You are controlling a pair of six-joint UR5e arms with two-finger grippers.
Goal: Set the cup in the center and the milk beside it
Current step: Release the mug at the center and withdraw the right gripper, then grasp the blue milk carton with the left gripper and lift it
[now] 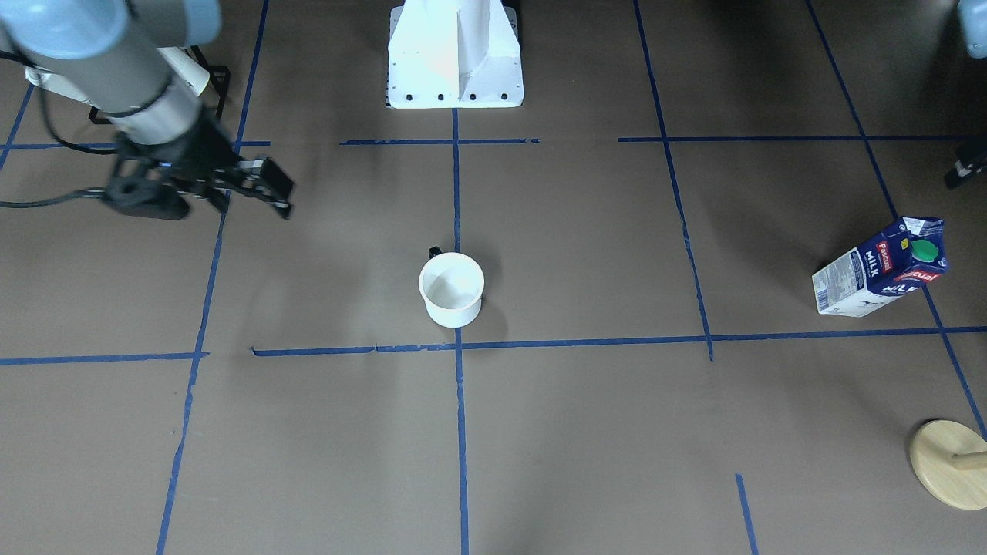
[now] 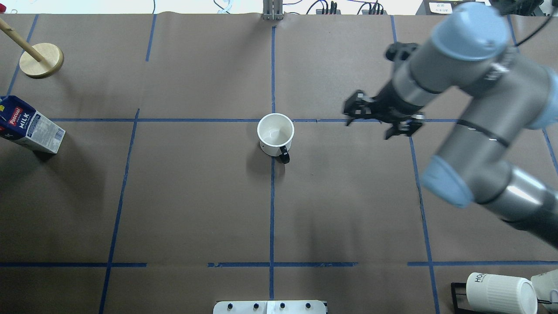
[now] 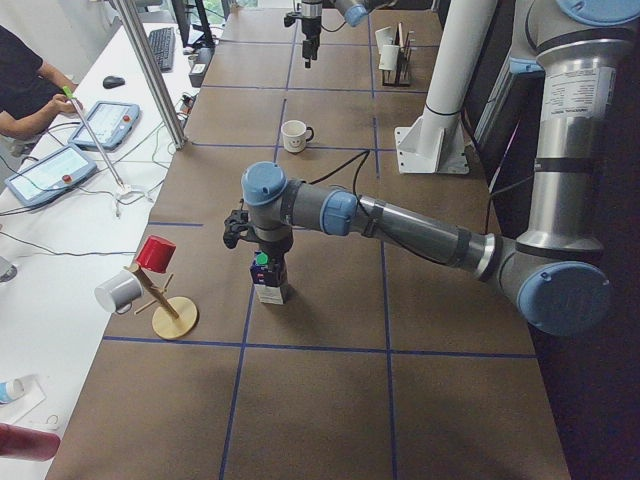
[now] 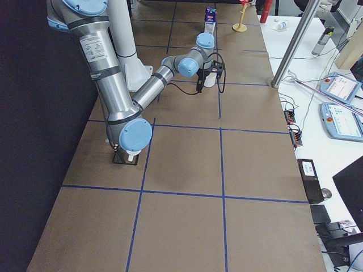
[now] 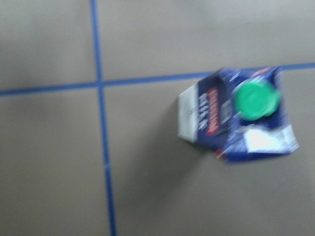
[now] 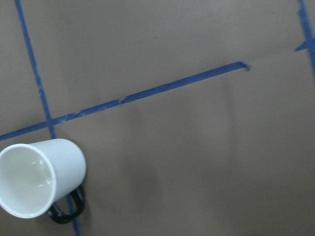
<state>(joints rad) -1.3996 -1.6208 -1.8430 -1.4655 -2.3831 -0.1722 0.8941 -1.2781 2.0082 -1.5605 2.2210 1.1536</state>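
1. The cup (image 2: 275, 131) sits just beside the center (image 2: 272, 120); my right jaws hang released, empty.
2. The milk (image 1: 879, 270) stands well apart from the center; my left jaws hover above it, open and empty; the carton likely dents, so I'd pinch its flat sides.

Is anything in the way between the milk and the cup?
No, nothing visible. Only bare brown table with blue tape lines lies between the milk and the cup. The wooden stand sits off to the side.
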